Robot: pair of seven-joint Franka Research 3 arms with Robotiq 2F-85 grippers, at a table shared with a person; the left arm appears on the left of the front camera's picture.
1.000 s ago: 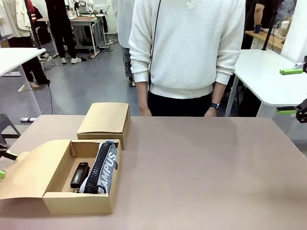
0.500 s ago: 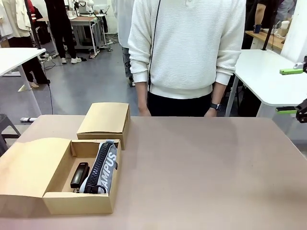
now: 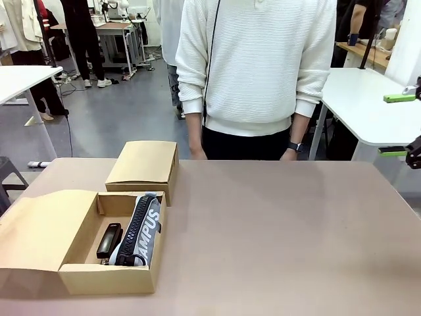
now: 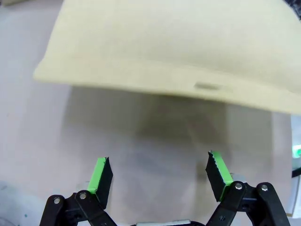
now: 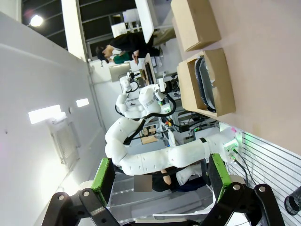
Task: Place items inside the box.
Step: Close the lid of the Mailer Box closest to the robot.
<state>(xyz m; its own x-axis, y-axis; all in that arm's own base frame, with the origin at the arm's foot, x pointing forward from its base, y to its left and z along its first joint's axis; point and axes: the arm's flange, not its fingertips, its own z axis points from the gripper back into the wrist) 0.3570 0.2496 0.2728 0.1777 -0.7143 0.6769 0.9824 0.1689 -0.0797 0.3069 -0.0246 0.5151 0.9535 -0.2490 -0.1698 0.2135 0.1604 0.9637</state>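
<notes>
You have the open box [image 3: 112,276] near the table's left corner holding the zip pouch [image 3: 141,230] and stapler [image 3: 109,239], while both the left gripper [image 4: 160,175] and right gripper [image 5: 160,175] gape, holding nothing.

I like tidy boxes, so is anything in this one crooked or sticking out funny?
A little. The navy "CAMPUS" zip pouch lies slanted in the open brown cardboard box, its far end propped up over the rim. The black stapler sits flat beside it. Nothing looks spilled or broken.
</notes>
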